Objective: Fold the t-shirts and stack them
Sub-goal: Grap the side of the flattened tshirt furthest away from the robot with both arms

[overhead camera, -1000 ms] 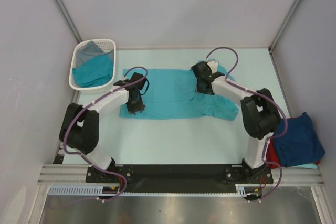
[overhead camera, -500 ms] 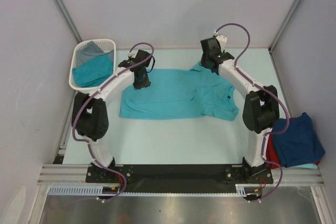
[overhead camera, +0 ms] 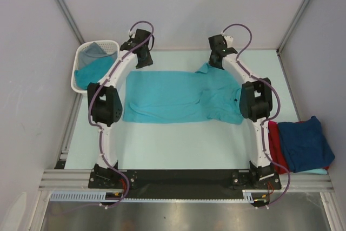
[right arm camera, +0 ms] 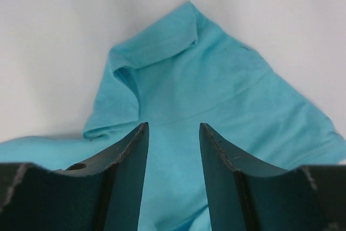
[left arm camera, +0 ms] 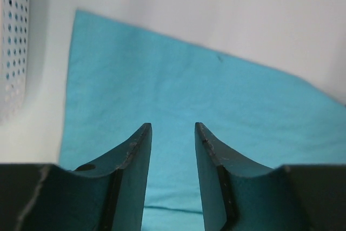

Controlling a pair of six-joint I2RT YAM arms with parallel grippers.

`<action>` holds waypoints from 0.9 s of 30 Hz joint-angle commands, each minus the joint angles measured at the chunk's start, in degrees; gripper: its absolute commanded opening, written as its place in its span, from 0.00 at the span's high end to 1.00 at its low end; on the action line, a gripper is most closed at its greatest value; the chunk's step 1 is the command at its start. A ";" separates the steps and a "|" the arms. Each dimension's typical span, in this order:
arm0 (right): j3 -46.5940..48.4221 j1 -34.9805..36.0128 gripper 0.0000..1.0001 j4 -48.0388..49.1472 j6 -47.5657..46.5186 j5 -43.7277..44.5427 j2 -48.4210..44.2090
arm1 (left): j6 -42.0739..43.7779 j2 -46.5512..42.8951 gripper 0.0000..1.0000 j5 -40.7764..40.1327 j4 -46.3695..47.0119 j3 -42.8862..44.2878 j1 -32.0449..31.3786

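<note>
A teal t-shirt (overhead camera: 173, 97) lies spread flat across the middle of the table, its right part with the sleeves rumpled (overhead camera: 224, 101). My left gripper (overhead camera: 144, 62) hangs just beyond the shirt's far left edge. In the left wrist view it (left arm camera: 173, 128) is open, with only the flat teal cloth (left arm camera: 178, 90) far below the gap. My right gripper (overhead camera: 218, 61) is over the far right corner. In the right wrist view it (right arm camera: 173, 127) is open above a folded-over sleeve (right arm camera: 124, 74). Neither gripper touches the cloth.
A white slotted basket (overhead camera: 100, 43) at the far left holds another teal shirt (overhead camera: 97, 73) and a grey one (overhead camera: 95, 51); its wall (left arm camera: 11, 52) shows in the left wrist view. A folded navy shirt (overhead camera: 305, 143) lies on a red one (overhead camera: 274, 145) at the near right edge.
Both arms have stretched away from the middle of the teal shirt to its far edge and risen. The left jaws have widened a little. The shirt lies flatter.
</note>
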 commanded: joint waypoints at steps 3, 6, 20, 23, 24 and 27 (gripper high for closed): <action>9.63 -0.82 0.54 -0.48 -0.70 -4.15 6.09 | 2.67 3.71 0.56 0.03 -1.84 7.20 2.36; 14.29 -1.17 0.54 -0.31 -0.88 -6.69 9.69 | 2.58 4.33 0.56 0.21 -1.84 7.46 2.98; 27.74 -1.44 0.53 1.01 -1.14 -11.62 21.31 | 2.76 3.01 0.56 -1.28 -1.14 2.37 3.33; 27.57 -1.17 0.53 0.84 -0.97 -11.97 21.93 | 2.67 3.28 0.56 -1.02 -0.79 1.75 3.33; 27.48 -1.17 0.53 1.01 -0.97 -12.06 22.19 | 2.67 3.54 0.56 -0.67 -0.79 1.75 3.33; 27.48 -1.26 0.53 1.10 -0.97 -12.15 22.89 | 2.50 4.16 0.56 -0.32 -0.70 2.19 3.24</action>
